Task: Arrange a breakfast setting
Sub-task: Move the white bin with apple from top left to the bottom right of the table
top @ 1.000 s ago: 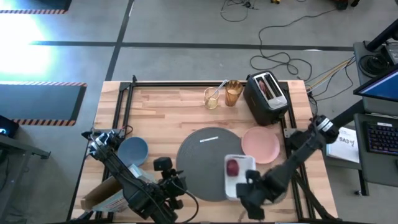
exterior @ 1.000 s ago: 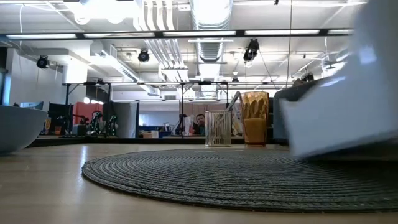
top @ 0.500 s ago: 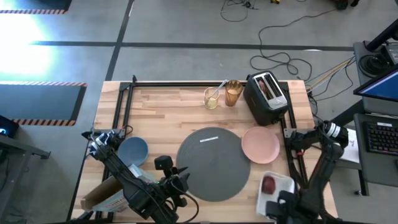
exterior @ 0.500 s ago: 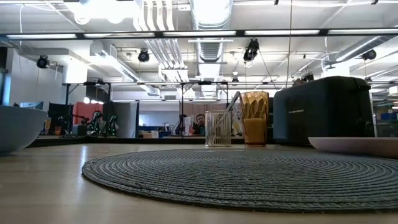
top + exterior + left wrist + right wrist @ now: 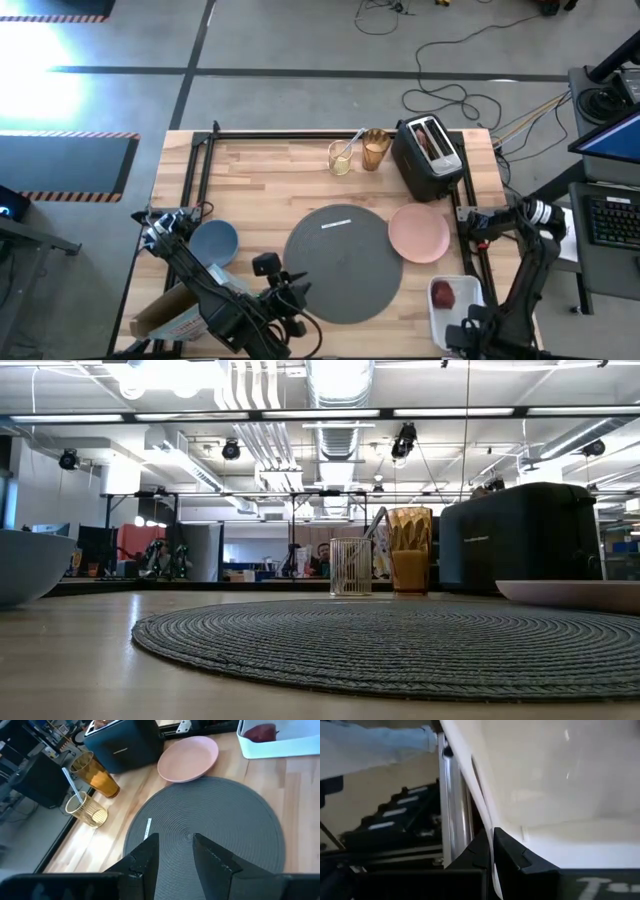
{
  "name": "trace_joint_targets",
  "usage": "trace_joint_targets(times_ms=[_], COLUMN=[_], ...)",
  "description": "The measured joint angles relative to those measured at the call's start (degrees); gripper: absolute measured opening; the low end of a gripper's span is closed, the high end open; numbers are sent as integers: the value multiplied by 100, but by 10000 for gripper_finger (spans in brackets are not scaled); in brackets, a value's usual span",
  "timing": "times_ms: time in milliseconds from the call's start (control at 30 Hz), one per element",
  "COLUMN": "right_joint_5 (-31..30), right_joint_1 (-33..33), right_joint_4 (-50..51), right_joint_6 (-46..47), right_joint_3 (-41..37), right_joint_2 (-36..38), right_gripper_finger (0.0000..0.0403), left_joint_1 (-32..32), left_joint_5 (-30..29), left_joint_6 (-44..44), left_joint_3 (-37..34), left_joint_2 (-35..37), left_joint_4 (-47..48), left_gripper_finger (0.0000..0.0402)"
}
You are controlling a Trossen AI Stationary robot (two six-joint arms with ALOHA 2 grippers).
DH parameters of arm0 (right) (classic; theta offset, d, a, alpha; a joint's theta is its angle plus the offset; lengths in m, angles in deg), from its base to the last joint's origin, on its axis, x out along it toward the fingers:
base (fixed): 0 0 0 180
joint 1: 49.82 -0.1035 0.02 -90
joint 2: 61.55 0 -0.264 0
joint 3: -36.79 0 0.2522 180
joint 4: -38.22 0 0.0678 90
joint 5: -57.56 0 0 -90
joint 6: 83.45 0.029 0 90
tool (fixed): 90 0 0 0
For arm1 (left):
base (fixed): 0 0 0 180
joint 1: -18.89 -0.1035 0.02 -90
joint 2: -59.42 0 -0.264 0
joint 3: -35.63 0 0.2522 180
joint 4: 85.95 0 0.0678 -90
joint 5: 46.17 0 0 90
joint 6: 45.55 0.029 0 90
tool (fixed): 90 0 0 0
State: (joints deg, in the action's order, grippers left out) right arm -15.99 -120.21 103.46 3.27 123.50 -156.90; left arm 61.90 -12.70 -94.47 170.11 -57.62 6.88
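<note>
High view: the dark-grey mat [image 5: 344, 262] lies mid-table, the pink plate [image 5: 418, 232] touching its right edge, the blue bowl [image 5: 213, 243] to its left. The amber tumbler [image 5: 375, 150] stands beside the black toaster [image 5: 428, 157]. The red apple [image 5: 443, 294] sits in the white tray [image 5: 455, 309] at the near right corner.

Left wrist view: the left gripper [image 5: 174, 854] hovers over the mat, fingers narrowly parted, empty.

Right wrist view: the right gripper [image 5: 491, 855] is clamped on the tray's wall.
</note>
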Motion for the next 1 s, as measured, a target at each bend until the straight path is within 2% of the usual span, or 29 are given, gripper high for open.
trace_joint_targets(times_ms=[200, 533, 833, 1000], right_joint_5=[104, 111, 66, 46], right_joint_1=[-52, -81, -83, -85], right_joint_4=[-416, -428, -426, -407], right_joint_6=[140, 373, 177, 214], right_joint_3=[-4, -5, 9, 1], right_joint_2=[-8, -9, -14, -14], right_gripper_finger=[9, 10, 47, 24], left_joint_1=[2, 2, 2, 2], left_joint_5=[4, 7, 11, 11], left_joint_6=[0, 24, 24, 24], left_joint_3=[1, 1, 1, 1], left_joint_2=[0, 0, 0, 0], left_joint_4=[-161, -171, -204, -204], left_gripper_finger=[102, 102, 102, 102])
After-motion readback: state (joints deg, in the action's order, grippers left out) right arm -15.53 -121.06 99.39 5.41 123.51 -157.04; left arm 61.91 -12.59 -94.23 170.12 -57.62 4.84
